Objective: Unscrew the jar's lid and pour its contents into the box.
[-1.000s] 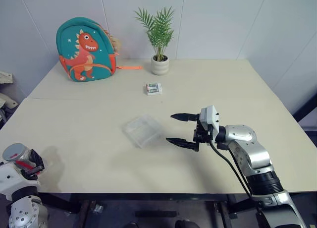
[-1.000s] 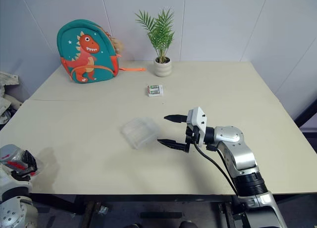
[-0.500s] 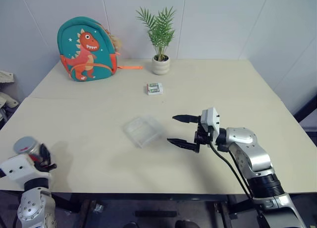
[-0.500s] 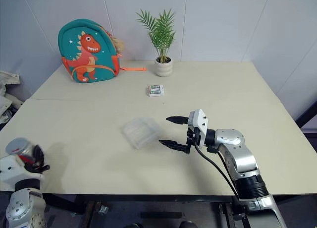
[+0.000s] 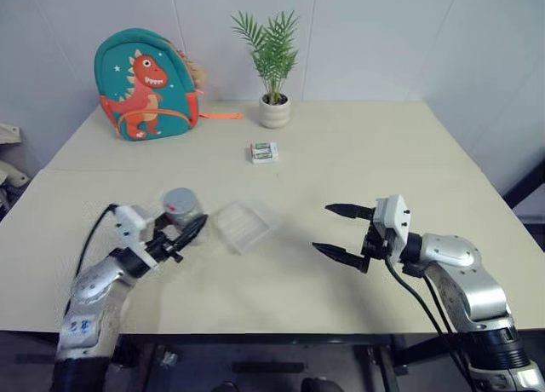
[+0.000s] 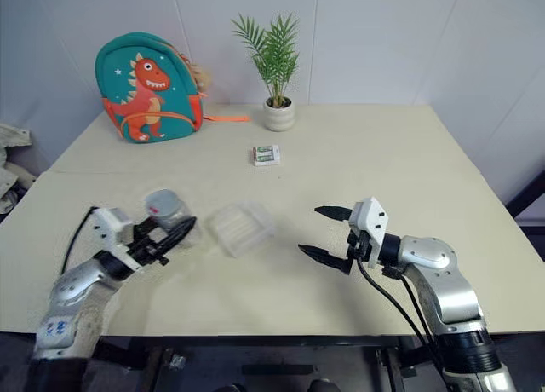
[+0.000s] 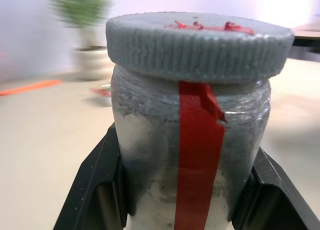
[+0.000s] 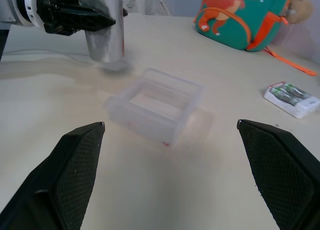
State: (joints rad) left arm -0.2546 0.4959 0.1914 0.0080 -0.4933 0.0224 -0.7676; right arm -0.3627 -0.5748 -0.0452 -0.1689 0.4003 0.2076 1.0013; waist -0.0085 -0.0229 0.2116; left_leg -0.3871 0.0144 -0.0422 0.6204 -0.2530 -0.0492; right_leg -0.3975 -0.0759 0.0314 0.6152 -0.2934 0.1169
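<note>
Left gripper [image 5: 183,234]: black two-finger gripper, clamped on the small translucent grey cylindrical jar [image 5: 180,210] with a red tape strip; one finger lay along each side of the jar body.
Jar: held upright well above the beige table [image 5: 358,162], just beside the left edge of the box, not touching it.
Lid: ribbed round grey lid [image 7: 199,43], seated on the jar, with red marks on its top face.
Contents: could not be made out through the cloudy jar wall.
Box: shallow square clear plastic tray with rounded corners [image 5: 245,225], resting flat near the table centre, between the two grippers.
Right gripper [image 5: 342,232]: black fingers spread wide, holding nothing, pointing toward the box from its right side, well apart from it.
Packet: small white-and-green packet [image 5: 264,152], lying flat beyond the box.
Plant: green palm in a white pot [image 5: 274,111], at the far table edge.
Backpack: teal dinosaur backpack [image 5: 146,85], standing at the far left against the wall.
</note>
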